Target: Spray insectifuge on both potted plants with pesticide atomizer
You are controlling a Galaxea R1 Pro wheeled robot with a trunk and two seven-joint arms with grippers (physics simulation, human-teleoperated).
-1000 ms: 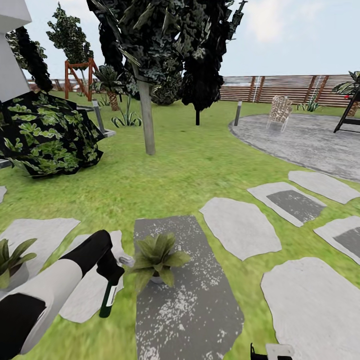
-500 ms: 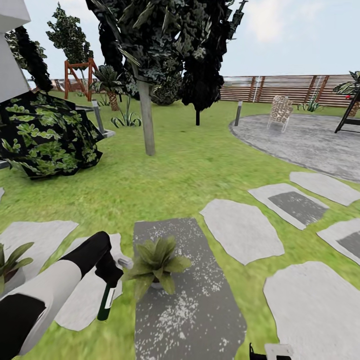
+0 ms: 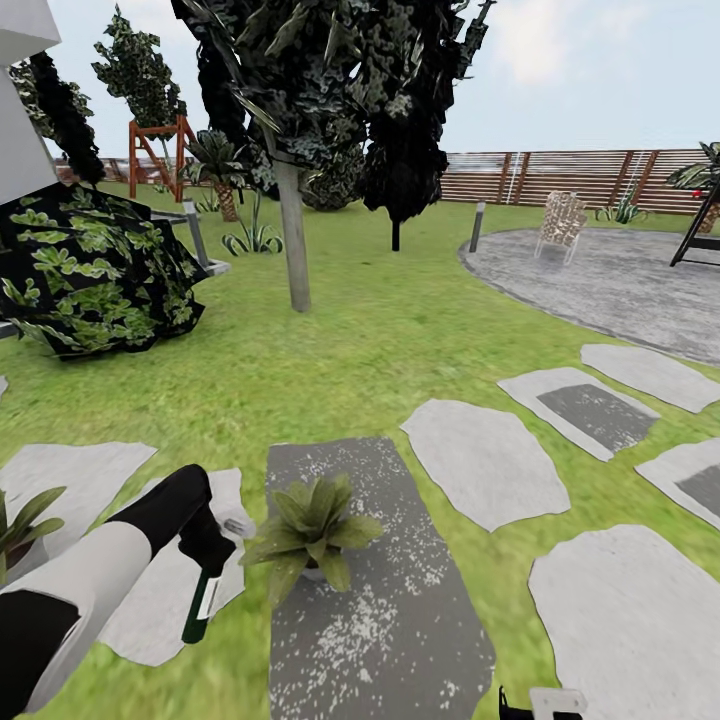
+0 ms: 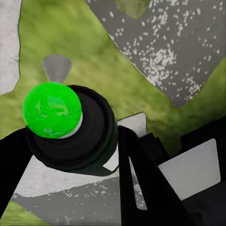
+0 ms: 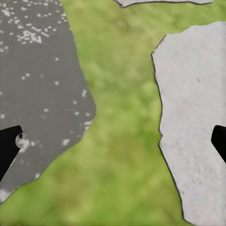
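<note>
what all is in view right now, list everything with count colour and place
potted plants: 2, green leaves; one on the dark stepping stone, one at the picture's left edge
pesticide atomizer: 1, dark green, held left of the middle plant
pale stepping stones: several, grey, across the lawn
bush: 1, dark green, far left
trees: several, dark, beyond the lawn
fence: 1, brown, background
left gripper: black, shut on the atomizer
right gripper: black fingertips apart, over grass

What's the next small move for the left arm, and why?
Probably swing the left claw back toward the potted plant and trigger. It holds the pesticide atomizer bottle-down, its whitish head beside the leaves on the dark stepping stone, so the nozzle looks nearly in range.
</note>
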